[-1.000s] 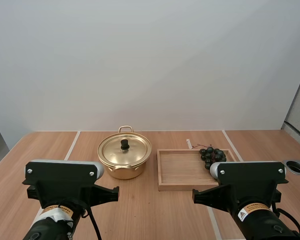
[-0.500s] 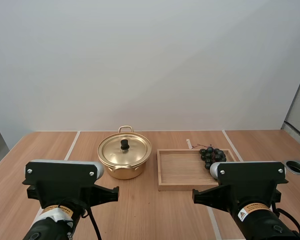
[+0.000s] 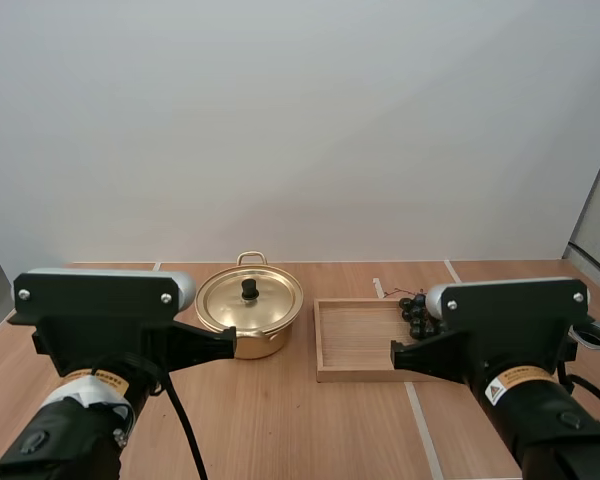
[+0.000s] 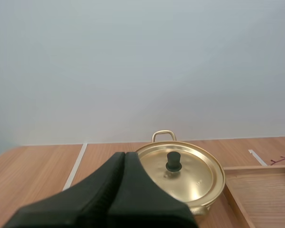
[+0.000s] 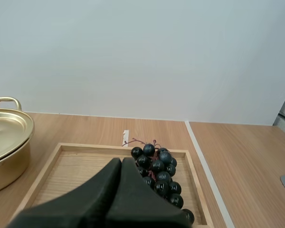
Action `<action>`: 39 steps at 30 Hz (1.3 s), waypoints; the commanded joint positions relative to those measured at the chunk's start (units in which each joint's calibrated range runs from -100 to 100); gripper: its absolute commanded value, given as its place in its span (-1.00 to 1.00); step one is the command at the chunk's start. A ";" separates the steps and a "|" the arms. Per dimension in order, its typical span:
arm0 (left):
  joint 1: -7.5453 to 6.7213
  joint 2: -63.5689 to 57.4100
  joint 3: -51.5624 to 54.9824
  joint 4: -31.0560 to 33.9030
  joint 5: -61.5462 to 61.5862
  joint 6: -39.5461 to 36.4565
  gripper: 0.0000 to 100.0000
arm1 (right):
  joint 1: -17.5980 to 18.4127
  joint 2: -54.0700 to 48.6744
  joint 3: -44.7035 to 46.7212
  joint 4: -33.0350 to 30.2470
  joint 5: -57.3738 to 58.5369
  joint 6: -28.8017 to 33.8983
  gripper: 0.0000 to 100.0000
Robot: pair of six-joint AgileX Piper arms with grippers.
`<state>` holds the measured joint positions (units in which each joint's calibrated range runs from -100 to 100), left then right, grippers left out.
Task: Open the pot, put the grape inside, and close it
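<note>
Both closed, left fingers (image 4: 102, 192), right fingers (image 5: 99, 197), lid (image 4: 192, 178) on pot (image 3: 255, 346), grapes (image 5: 159, 173) in tray (image 5: 76, 171)

right claw (image 5: 121, 161) fingers together, empty; grapes (image 5: 157, 172) in wooden tray (image 5: 69, 173); pot (image 5: 4, 138) beside tray.

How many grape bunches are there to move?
1. The grapes lie in the far right corner of the tray, right of the pot. My right gripper hides part of the tray's near side, so more could sit there.
</note>
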<state>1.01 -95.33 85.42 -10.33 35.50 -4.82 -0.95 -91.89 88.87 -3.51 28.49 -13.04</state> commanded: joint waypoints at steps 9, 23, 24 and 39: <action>-0.19 19.75 -21.10 -1.02 11.91 -0.27 -1.00 | 0.08 23.31 -30.18 2.66 28.54 1.91 -1.00; -0.19 38.80 -33.84 1.94 15.22 9.75 -1.00 | 0.08 31.77 -48.10 5.76 25.33 -5.57 -1.00; -0.19 40.76 -35.05 0.90 16.71 11.21 -1.00 | 0.08 33.13 -49.16 5.76 27.00 -5.67 -1.00; -0.19 62.47 -48.20 -19.28 36.87 29.27 1.00 | 0.08 47.86 -51.13 1.86 30.02 -10.80 1.00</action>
<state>1.01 -35.16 38.16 -28.46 70.89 23.81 -0.95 -44.91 38.22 -0.44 58.93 -23.26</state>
